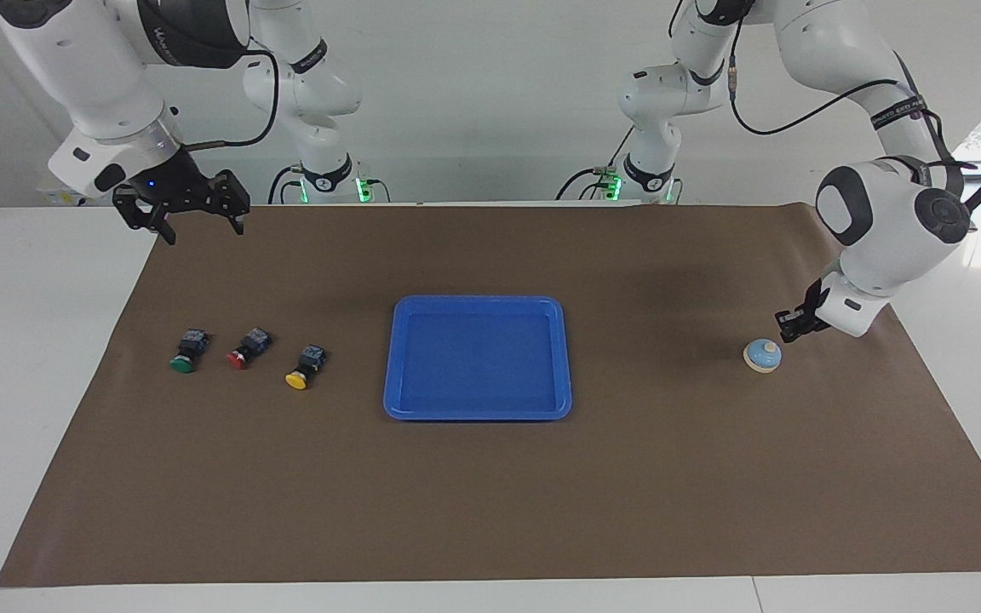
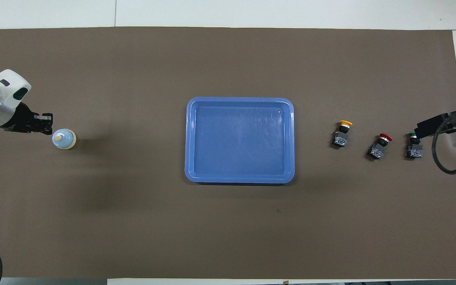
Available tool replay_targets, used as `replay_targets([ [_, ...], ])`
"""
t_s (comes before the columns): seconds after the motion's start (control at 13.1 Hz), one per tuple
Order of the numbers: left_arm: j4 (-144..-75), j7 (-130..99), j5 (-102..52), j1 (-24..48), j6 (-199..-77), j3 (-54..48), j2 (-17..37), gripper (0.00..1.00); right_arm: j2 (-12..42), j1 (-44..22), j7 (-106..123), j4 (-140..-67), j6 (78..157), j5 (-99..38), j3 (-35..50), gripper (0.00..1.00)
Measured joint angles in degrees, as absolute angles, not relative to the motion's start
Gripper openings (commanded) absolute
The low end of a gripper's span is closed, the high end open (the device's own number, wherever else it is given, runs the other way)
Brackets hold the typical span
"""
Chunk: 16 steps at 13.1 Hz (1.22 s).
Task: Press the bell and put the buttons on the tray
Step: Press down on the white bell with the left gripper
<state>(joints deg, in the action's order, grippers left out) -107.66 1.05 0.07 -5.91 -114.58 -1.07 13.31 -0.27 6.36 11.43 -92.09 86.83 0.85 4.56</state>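
Note:
The bell (image 1: 762, 355) stands on the brown mat toward the left arm's end; it also shows in the overhead view (image 2: 64, 139). My left gripper (image 1: 790, 324) hangs low right beside the bell, a little above its dome, and does not seem to touch it; the overhead view shows it too (image 2: 46, 123). The blue tray (image 1: 478, 300) lies empty mid-table (image 2: 240, 101). The yellow button (image 1: 303, 368), red button (image 1: 247, 348) and green button (image 1: 187, 351) lie in a row toward the right arm's end. My right gripper (image 1: 201, 223) waits open, high over the mat's side edge.
The brown mat (image 1: 490, 511) covers most of the white table (image 1: 31, 383). The right arm's black cable (image 2: 445, 158) loops over the mat's edge beside the green button (image 2: 414, 147).

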Motion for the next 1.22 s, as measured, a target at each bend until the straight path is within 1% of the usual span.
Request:
replay_targets([
  [0.15, -110.73, 1.05, 0.07, -5.95, -117.16, -1.07, 13.32, 0.0, -0.27, 6.36, 11.43, -92.09, 86.83, 0.85, 4.56, 1.0],
  [0.53, -115.05, 1.06, -0.05, -7.03, -123.09, -1.18, 12.85, 0.0, -0.27, 6.36, 11.43, -92.09, 86.83, 0.85, 4.56, 1.0],
  [0.61, -115.01, 1.06, -0.04, -7.06, -123.15, -1.18, 12.82, 0.1, -0.27, 6.36, 11.43, -92.08, 86.83, 0.85, 4.56, 1.0],
  [0.76, -113.46, 1.14, 0.01, -7.08, -120.91, -1.2, 12.81, 1.0, -0.27, 6.36, 11.43, -92.08, 86.83, 0.85, 4.56, 1.0],
  [0.99, -106.59, 1.13, 0.01, -6.94, -109.52, -1.85, 11.02, 1.0, -0.27, 6.36, 11.43, -92.08, 86.83, 0.85, 4.56, 1.0],
  [1.07, -105.58, 1.15, 0.01, -6.58, -106.4, -2.22, 9.42, 1.0, -0.27, 6.36, 11.43, -92.08, 86.83, 0.85, 4.56, 1.0],
  [1.22, -105.15, 1.03, 0.01, -3.64, -101.71, -2.61, 5.43, 1.0, -0.27, 6.36, 11.43, -92.08, 86.83, 0.85, 4.56, 1.0],
])
